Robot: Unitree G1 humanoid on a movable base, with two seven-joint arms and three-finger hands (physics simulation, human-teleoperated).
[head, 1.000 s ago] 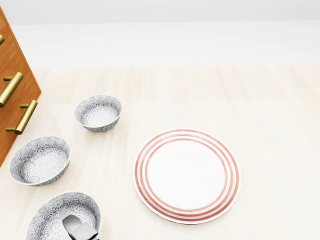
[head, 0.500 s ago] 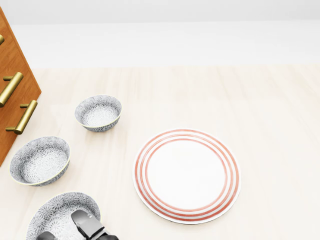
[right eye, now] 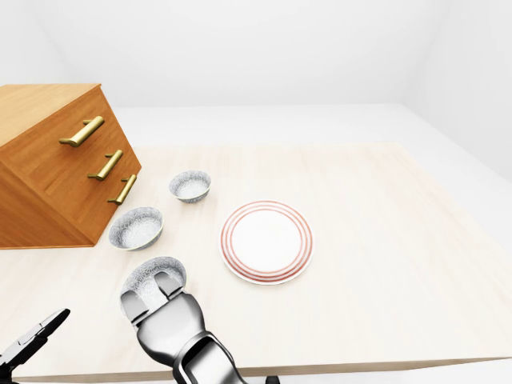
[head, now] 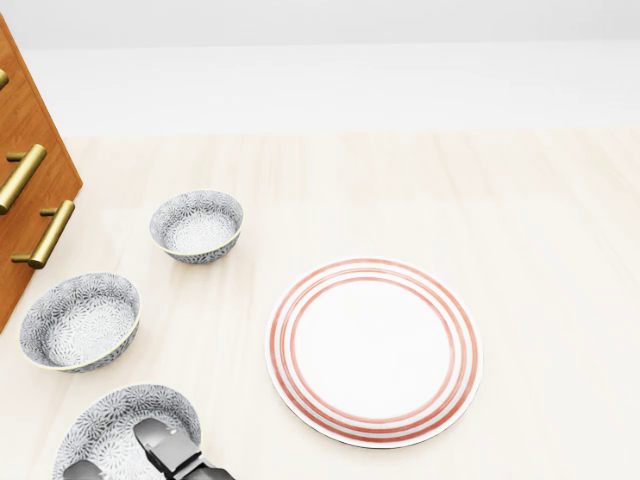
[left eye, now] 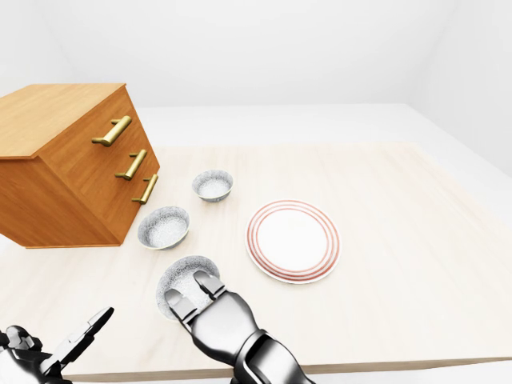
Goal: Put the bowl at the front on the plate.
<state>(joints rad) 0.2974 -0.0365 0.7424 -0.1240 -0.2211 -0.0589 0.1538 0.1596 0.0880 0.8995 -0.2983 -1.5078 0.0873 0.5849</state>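
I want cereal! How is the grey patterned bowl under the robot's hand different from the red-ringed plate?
The grey patterned bowl is deep; the white red-ringed plate is flat. The black right hand reaches over the bowl; nothing touches the plate. Both are round, on the pale wooden table.

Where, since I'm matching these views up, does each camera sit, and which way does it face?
Head view: on the head, aimed steeply down at the table, plate and bowl; only fingers of the right robot hand show, bottom edge.
Left-eye view: on the head, aimed flatter across the table to the drawer chest; right robot hand bottom centre, left robot hand bottom left.
Right-eye view: beside it, same aim, same body parts.
Shared: the eye views show nearly one picture.
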